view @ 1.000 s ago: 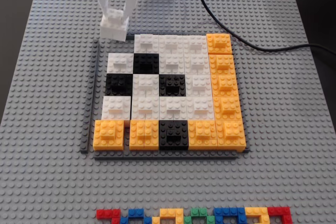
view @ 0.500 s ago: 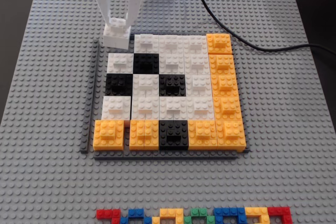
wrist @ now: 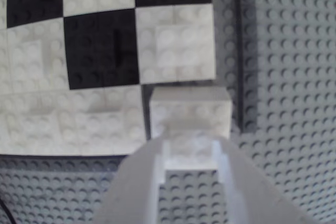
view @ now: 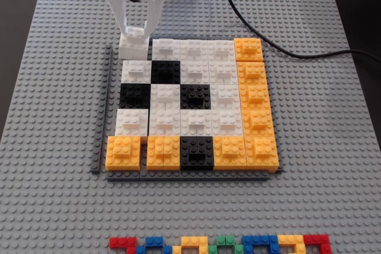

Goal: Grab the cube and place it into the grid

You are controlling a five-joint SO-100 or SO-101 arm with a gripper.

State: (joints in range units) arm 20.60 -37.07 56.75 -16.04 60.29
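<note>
Up at the far left corner of the grid (view: 193,108) we've got our hand (view: 136,28) closed on the cube (view: 134,44), fingers pinching the small raised brick on top. Wrist view confirms: both fingers (wrist: 147,169) clamp that top brick, w/ the cube's (wrist: 190,109) base sitting just beside the white corner block (wrist: 176,43), right over the one empty corner cell.

Whether it's fully pressed down, can't tell; in the fixed view it looks a touch higher than its neighbours, so we judge it's hovering or only part seated.

To do this bit well: we want the cube square to the grid lines, edges parallel w/ the neighbouring white blocks, no overlap onto them or onto the dark strip (view: 102,111) at the left of the fixed view. Then straight down, no sideways drag, firm push so studs catch on the grey surface (view: 333,147). Only let go once it sits level. Risk: a tilted cube jams on a neighbour's edge.
</note>
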